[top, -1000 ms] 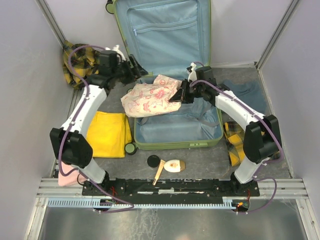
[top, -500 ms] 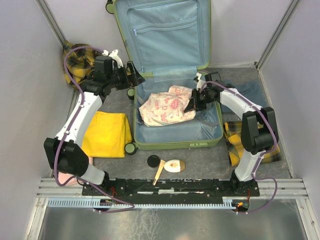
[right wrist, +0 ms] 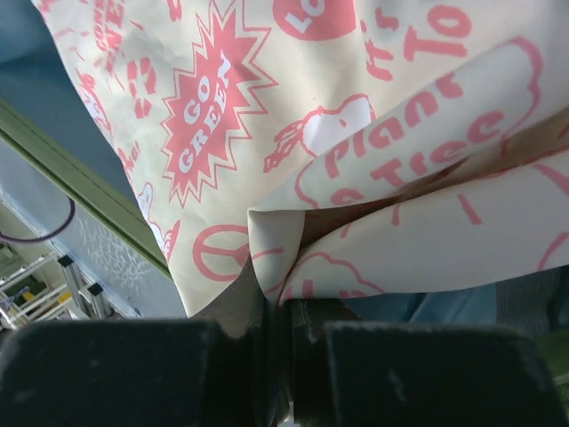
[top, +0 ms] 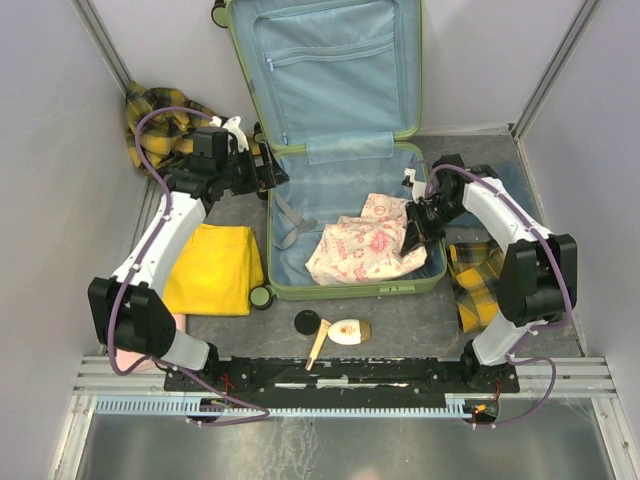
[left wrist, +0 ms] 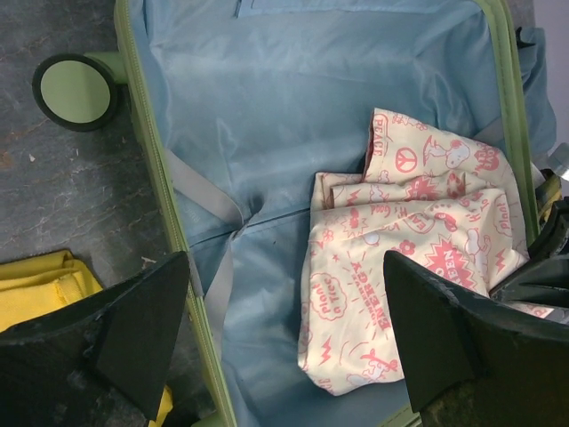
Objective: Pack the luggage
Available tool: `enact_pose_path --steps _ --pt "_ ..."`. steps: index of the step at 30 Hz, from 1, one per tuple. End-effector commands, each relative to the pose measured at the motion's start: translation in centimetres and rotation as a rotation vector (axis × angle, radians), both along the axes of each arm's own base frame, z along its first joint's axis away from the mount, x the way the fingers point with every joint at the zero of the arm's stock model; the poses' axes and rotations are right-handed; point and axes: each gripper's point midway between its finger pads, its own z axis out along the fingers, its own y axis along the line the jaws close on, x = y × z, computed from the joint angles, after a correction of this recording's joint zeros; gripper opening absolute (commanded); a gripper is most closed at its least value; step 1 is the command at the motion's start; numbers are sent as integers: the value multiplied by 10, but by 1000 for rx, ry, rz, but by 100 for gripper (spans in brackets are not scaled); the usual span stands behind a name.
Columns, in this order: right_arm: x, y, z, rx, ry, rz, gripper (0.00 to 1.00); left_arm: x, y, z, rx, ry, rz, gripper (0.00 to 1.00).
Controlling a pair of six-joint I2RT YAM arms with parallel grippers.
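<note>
Grey table (top: 400, 325), luggage (top: 340, 175) beneath right jaws, cloth (top: 365, 250) pinched

Luggage (top: 345, 291): lime-green shell, light blue lining. Garment (top: 365, 250): cream, printed with pink-red cartoons, peace signs and slogans. Folded cloth (top: 213, 268): plain yellow. Left plaid cloth (top: 150, 115) and right plaid cloth (top: 478, 288): yellow-and-black check. Worktop (top: 410, 325): mottled dark grey.

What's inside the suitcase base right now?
Inside the luggage base lies a cream garment with pink print, pinched by the right gripper. A grey strap lies on the blue lining. Anything beneath the garment is hidden.
</note>
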Motion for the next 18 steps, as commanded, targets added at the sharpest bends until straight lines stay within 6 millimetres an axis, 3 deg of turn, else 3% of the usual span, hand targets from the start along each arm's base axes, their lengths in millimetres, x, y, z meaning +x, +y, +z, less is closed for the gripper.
enact_pose_path --steps 1,3,7,12,14,18 --pt "-32 -23 -6 -45 58 83 2 -12 -1 27 19 -110 -78 95" --pt "-28 -27 -15 -72 53 69 3 -15 -1 24 29 -105 -99 96" --pt "-15 -33 -19 -117 15 43 24 -25 -3 9 75 -66 -180 96" --pt "1 -33 18 -111 -94 64 79 -39 1 -3 186 -67 -323 96" --pt "6 -33 36 -109 -154 75 94 -46 2 -6 225 -64 -383 96" --pt "16 -39 63 -146 -238 105 97 -61 1 -12 284 -48 -506 95"
